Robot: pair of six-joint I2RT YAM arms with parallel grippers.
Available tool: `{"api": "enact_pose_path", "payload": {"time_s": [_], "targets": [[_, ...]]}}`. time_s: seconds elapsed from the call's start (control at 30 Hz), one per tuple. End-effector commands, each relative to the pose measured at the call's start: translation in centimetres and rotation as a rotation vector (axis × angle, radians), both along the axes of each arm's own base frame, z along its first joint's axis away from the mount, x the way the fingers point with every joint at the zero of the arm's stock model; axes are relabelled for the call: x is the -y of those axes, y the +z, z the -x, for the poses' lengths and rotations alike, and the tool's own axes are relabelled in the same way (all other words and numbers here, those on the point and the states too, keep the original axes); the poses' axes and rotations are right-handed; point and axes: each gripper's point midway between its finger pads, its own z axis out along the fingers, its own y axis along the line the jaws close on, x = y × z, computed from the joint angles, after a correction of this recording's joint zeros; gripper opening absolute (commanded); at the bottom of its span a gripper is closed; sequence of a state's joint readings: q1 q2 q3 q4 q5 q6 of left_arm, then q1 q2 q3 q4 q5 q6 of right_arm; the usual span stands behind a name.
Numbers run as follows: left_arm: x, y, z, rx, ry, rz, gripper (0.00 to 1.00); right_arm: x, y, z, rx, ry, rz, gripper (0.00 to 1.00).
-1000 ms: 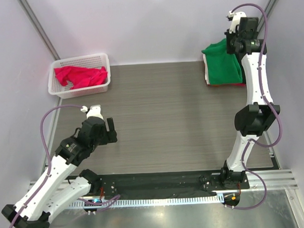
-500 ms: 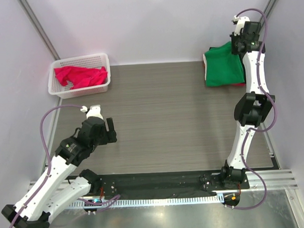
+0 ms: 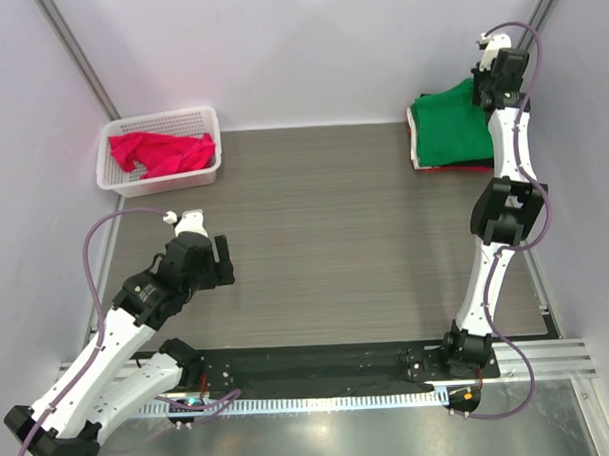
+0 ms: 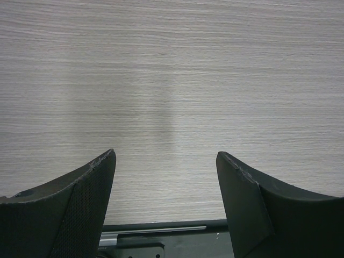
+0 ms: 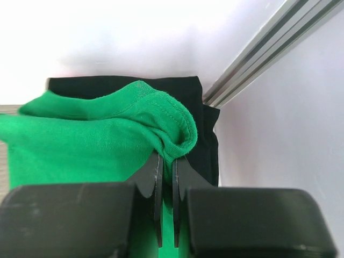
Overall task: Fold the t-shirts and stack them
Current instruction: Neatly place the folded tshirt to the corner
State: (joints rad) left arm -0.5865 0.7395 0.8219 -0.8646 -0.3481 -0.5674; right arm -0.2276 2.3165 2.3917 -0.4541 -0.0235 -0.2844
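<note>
The bright green t-shirt [image 3: 449,125] lies folded on top of a stack at the table's far right corner; red and white edges [image 3: 452,167] show under it. In the right wrist view the green t-shirt [image 5: 80,145] rests on a black t-shirt [image 5: 207,129]. My right gripper [image 3: 486,90] is shut on a fold of the green cloth [image 5: 165,158] at the stack's far edge. A red-pink t-shirt [image 3: 162,153] lies crumpled in the white basket [image 3: 206,116]. My left gripper [image 3: 213,253] is open and empty above bare table [image 4: 166,156].
The basket stands at the far left corner. White walls close the back and sides, with a metal rail [image 5: 269,48] right behind the stack. The wood-grain table [image 3: 315,238] lies between the arms. A black base strip [image 3: 320,373] runs along the near edge.
My right gripper has moved further back and right with the green cloth, pulling its far edge toward the wall. The left arm has not moved.
</note>
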Motion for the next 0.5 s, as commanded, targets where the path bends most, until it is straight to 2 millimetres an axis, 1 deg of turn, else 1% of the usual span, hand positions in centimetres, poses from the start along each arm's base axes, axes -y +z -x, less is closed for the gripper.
{"api": "enact_pose_path", "payload": {"time_s": [0.0,0.03,0.07,0.1,0.17,0.2,0.3,0.33,0.37,0.4,0.43,0.47], "targets": [[0.0,1.2,-0.9,0.041,0.019,0.010,0.76,1.7,3.6,-2.0,0.161,-0.027,0.054,0.01],[0.0,1.2,-0.9,0.041,0.022,0.008,0.76,1.7,2.7,-2.3,0.154,-0.026,0.055,0.01],[0.0,1.1,-0.9,0.037,0.022,0.005,0.77,1.8,2.4,-2.5,0.157,-0.026,0.056,0.01],[0.0,1.0,-0.9,0.036,0.023,0.006,0.77,2.7,1.1,-2.9,0.150,-0.065,0.066,0.01],[-0.1,1.1,-0.9,0.037,0.026,0.003,0.77,3.1,0.2,-3.4,0.148,-0.078,0.068,0.01],[-0.1,1.0,-0.9,0.035,0.028,0.001,0.77,3.2,-0.9,-3.8,0.144,-0.083,0.064,0.01],[-0.2,1.0,-0.9,0.035,0.031,0.000,0.77,4.0,-3.1,-4.5,0.144,-0.129,0.053,0.01],[-0.2,1.0,-0.9,0.034,0.031,-0.001,0.77,4.3,-3.4,-4.5,0.145,-0.150,0.051,0.08],[-0.2,1.0,-0.9,0.036,0.033,-0.001,0.77,4.8,-3.5,-4.4,0.151,-0.186,0.051,0.18],[-0.2,1.1,-0.9,0.037,0.033,0.000,0.76,5.1,-3.0,-4.5,0.171,-0.200,0.052,0.33],[-0.2,1.1,-0.9,0.039,0.033,0.002,0.77,5.1,-2.1,-4.4,0.192,-0.213,0.049,0.64],[-0.2,1.2,-0.9,0.043,0.034,0.005,0.77,5.5,-1.4,-4.2,0.212,-0.245,0.045,0.76]]}}
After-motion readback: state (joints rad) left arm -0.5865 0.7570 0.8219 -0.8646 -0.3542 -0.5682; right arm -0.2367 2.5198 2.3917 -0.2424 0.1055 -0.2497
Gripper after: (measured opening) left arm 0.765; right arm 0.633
